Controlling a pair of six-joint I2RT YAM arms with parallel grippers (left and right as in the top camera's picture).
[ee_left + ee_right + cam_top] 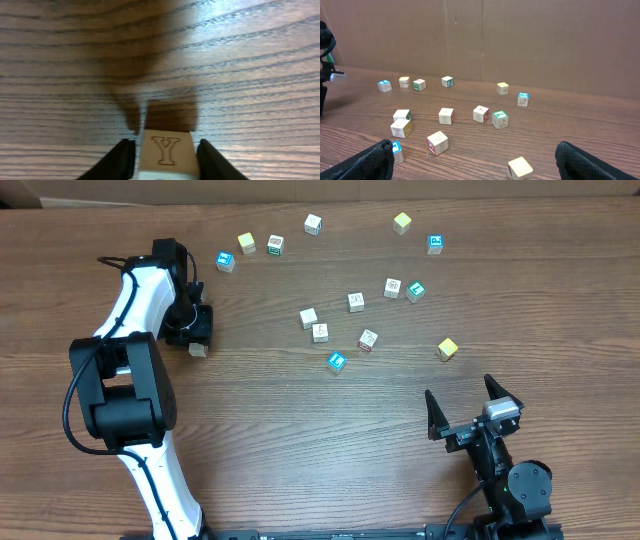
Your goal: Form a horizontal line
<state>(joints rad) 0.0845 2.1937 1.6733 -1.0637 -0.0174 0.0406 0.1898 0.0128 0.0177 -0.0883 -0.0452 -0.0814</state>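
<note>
Pale wooden cube (166, 152) printed with a brown Y sits between the left gripper's closing fingers at the wooden table (300, 440)'s left; only the wrist view gives the letter (overhead the gripper hides most of it). Small scattered cubes (356, 302) lie apart, not yet a line, prints unreadable. Right gripper (458, 388) gapes wide.

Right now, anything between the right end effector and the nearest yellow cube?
No. Overhead shows bare table between the right end effector and that yellow cube.
</note>
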